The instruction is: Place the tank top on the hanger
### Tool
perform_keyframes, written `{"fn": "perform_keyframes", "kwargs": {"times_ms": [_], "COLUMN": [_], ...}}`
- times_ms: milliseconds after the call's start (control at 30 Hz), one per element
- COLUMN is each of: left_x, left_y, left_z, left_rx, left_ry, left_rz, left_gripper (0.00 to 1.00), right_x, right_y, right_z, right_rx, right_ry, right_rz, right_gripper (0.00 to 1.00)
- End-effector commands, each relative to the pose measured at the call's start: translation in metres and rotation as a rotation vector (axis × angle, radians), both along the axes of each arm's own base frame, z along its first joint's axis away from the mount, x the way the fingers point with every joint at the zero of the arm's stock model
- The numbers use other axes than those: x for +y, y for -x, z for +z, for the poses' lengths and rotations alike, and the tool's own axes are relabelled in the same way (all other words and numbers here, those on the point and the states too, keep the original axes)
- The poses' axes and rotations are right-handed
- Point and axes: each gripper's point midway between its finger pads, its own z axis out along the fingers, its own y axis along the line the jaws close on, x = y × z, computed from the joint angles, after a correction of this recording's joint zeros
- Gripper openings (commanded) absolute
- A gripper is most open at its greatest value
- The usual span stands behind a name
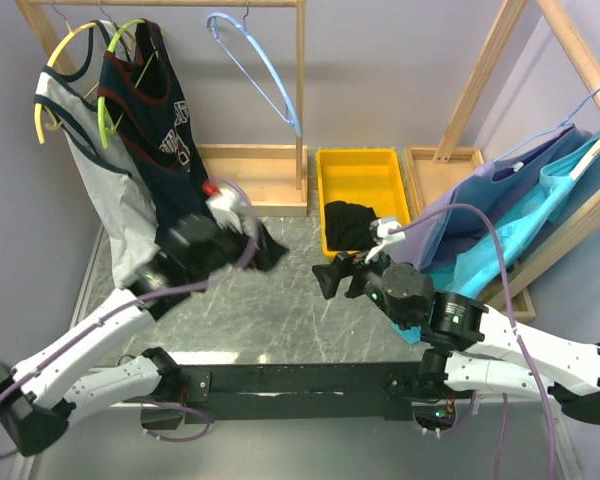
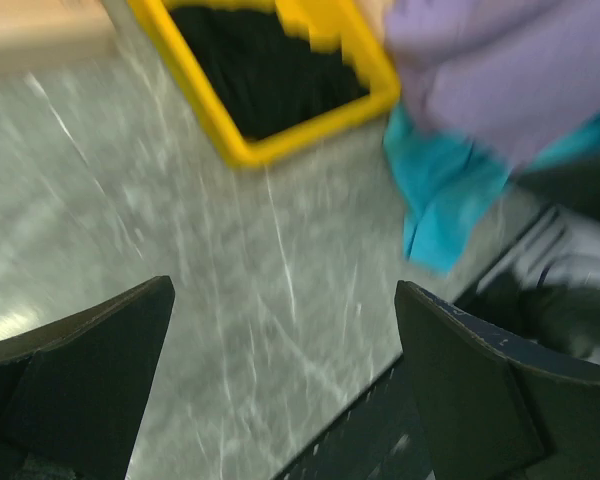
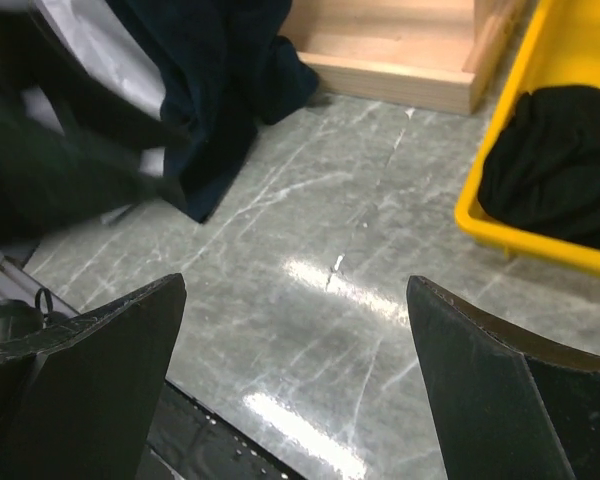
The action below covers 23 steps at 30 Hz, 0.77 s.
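Two arms reach in from the near edge: your left arm [image 1: 90, 335] stretches up and inward, and its left gripper [image 2: 282, 300] has its jaws spread wide with only bare tabletop between them, close to the trailing hem of the tank top [image 1: 155, 110] (motion blur hides whether it touches the cloth). Your right arm [image 1: 520, 345] bends in toward the middle, and the right gripper [image 3: 296, 290] is likewise spread and holding nothing, well above the table. The tank top hangs from the hanger [image 1: 120, 36] on the left wooden rack [image 1: 300, 110], its lower end draping down to the rack's base. That rack carries three hangers: the lime-green one, a yellow hanger [image 1: 60, 55] bearing a white tank top [image 1: 100, 190], and a bare light blue hanger [image 1: 265, 70]. One yellow bin [image 1: 358, 165] holds one black garment [image 1: 348, 225]. A second wooden rack [image 1: 570, 45] on the right carries a purple garment [image 1: 500, 195] and a teal garment [image 1: 540, 235]. You're working on a grey-green marbled table [image 1: 280, 310] against pale lilac walls.
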Motion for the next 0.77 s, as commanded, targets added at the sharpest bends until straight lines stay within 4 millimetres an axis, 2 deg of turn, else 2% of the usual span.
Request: {"fn": "perform_keyframes", "kwargs": {"times_ms": [0, 133, 333, 567, 733], "left_x": [-0.012, -0.003, 0.011, 0.021, 0.022], "left_y": [0.007, 0.008, 0.007, 0.011, 0.012], "left_z": [-0.018, -0.028, -0.049, -0.034, -0.032], "left_rx": [-0.042, 0.014, 0.063, -0.003, -0.022], "left_ry": [0.053, 0.110, 0.035, 0.087, 0.083], "left_rz": [0.060, 0.134, 0.205, 0.220, 0.207], "left_gripper": [1.00, 1.00, 0.99, 0.99, 1.00], "right_x": [-0.013, -0.017, -0.012, -0.010, -0.005], "right_y": [0.002, 0.004, 0.005, 0.003, 0.002], "right_z": [-0.014, -0.035, -0.050, -0.052, -0.052], "right_rx": [0.044, 0.073, 0.089, 0.091, 0.084], "right_ry": [-0.034, -0.015, -0.029, -0.007, 0.003], "right_rz": [-0.055, -0.067, -0.056, -0.065, -0.050], "right_gripper": [1.00, 1.00, 1.00, 1.00, 1.00]}}
